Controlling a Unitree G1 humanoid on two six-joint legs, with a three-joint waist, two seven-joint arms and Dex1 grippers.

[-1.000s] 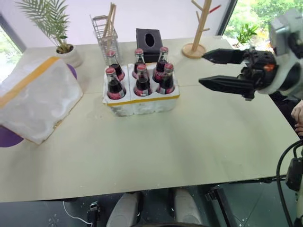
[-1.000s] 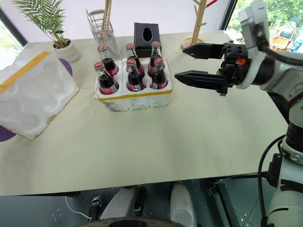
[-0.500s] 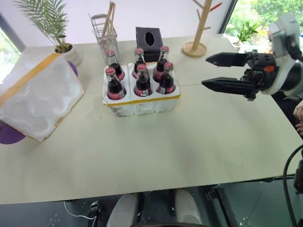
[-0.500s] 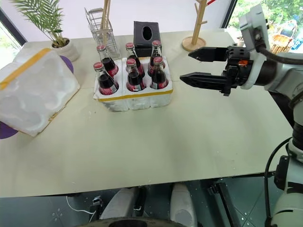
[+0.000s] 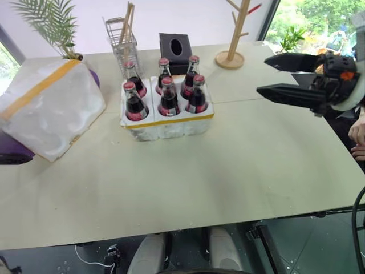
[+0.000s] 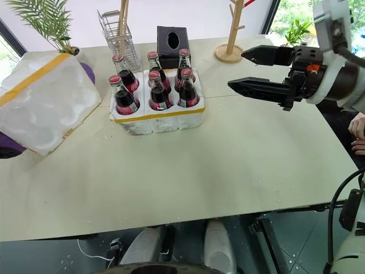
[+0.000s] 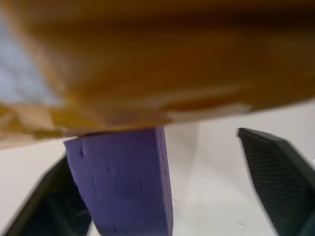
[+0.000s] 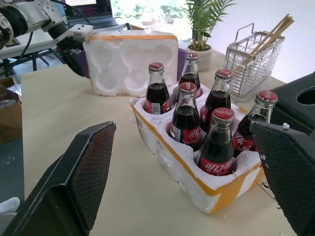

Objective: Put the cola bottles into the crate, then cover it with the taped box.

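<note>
Several cola bottles (image 5: 169, 98) with red caps stand in the wells of the crate (image 5: 171, 124), a low white foam tray with a yellow band, at mid table. The taped box (image 5: 51, 108) leans tilted at the far left, its moulded hollows facing the crate (image 8: 197, 172). A purple slab (image 7: 123, 187) juts from the box's end. My left gripper (image 7: 152, 147) is at that end, fingers apart around the slab, with a gap on one side. My right gripper (image 5: 263, 74) hovers open and level to the right of the crate, empty.
Behind the crate stand a wire rack with sticks (image 5: 124, 43), a black tissue box (image 5: 175, 47) and a wooden branch stand (image 5: 231, 57). A potted plant (image 5: 51, 23) is behind the taped box. A person's hand (image 5: 358, 134) rests at the table's right edge.
The taped box has shifted toward the back and a little right, now hiding the plant pot. My right gripper has drawn slightly to the right, still open. The head view has also shifted.
</note>
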